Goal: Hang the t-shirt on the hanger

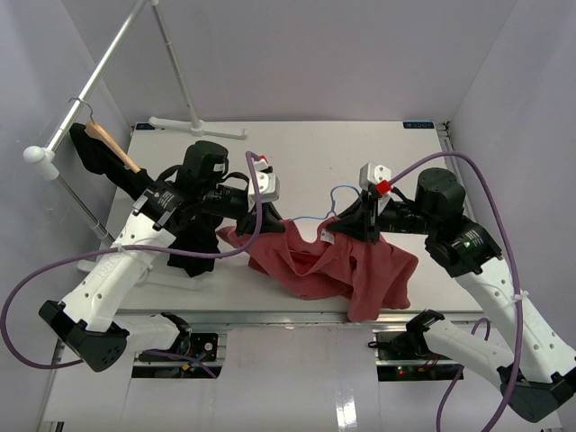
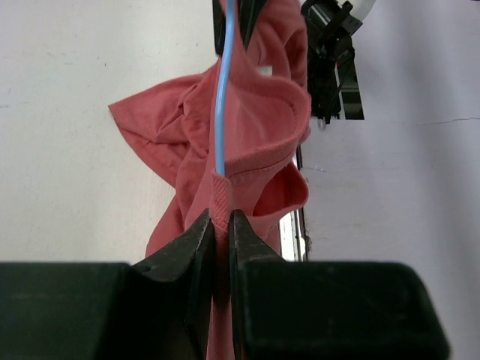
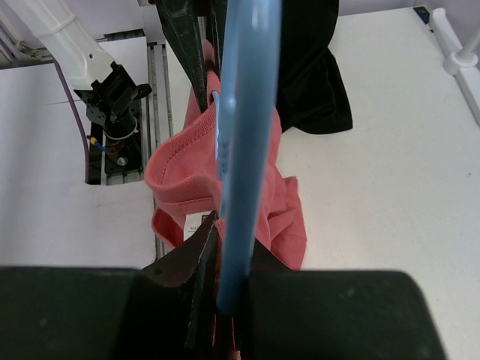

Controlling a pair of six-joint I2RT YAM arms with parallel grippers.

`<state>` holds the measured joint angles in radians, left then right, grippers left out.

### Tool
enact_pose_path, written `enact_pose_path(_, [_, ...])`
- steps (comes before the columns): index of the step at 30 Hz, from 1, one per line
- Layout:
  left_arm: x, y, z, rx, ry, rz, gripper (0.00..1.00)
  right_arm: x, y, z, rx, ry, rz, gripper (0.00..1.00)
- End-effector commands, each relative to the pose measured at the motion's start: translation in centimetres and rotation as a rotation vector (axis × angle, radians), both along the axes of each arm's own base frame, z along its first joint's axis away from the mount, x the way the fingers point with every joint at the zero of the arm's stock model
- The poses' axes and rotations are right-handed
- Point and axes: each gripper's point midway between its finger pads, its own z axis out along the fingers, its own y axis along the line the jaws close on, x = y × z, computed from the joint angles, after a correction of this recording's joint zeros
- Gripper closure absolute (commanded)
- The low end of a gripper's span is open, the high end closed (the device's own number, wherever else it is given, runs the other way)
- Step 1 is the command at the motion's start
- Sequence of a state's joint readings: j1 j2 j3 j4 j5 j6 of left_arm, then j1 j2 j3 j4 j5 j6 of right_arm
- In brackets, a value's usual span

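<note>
The salmon-red t-shirt (image 1: 315,265) hangs bunched between my two grippers, its lower part lying near the table's front edge. My left gripper (image 1: 258,216) (image 2: 223,217) is shut on its ribbed collar (image 2: 259,154). The light-blue wire hanger (image 1: 334,195) (image 2: 220,112) (image 3: 244,150) runs inside the neck opening from one gripper to the other. My right gripper (image 1: 337,232) (image 3: 234,236) is shut on the hanger wire, with t-shirt cloth (image 3: 187,172) bunched round its jaws. The hanger's hook pokes up just behind the right gripper.
A black garment (image 1: 193,247) (image 3: 311,75) hangs behind my left arm. At the far left a white clothes rail (image 1: 99,63) carries a wooden hanger (image 1: 112,142) with this black garment. The rail's base (image 1: 198,126) stands at the table's back edge.
</note>
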<state>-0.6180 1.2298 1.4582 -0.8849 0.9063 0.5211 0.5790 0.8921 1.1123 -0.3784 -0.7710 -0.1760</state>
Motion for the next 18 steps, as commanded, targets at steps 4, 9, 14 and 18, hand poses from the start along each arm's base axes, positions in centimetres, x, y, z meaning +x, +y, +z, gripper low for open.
enact_pose_path(4, [-2.1, -1.8, 3.3, -0.134, 0.008, -0.159, 0.77, 2.0, 0.7, 0.6, 0.049, -0.034, -0.062, 0.92])
enact_pose_path(9, [-2.1, -2.2, 2.2, -0.116, 0.065, -0.166, 0.87, 2.9, 1.1, 0.7, 0.072, -0.030, -0.087, 0.92])
enact_pose_path(14, [-1.4, -2.6, 0.9, -0.072, 0.161, -0.117, 1.00, 3.6, 1.0, 0.6, 0.070, -0.037, -0.122, 0.92])
enact_pose_path(18, [0.1, -2.9, -0.3, -0.018, 0.249, -0.015, 1.00, 4.1, 0.6, -0.4, 0.051, -0.041, -0.164, 0.92])
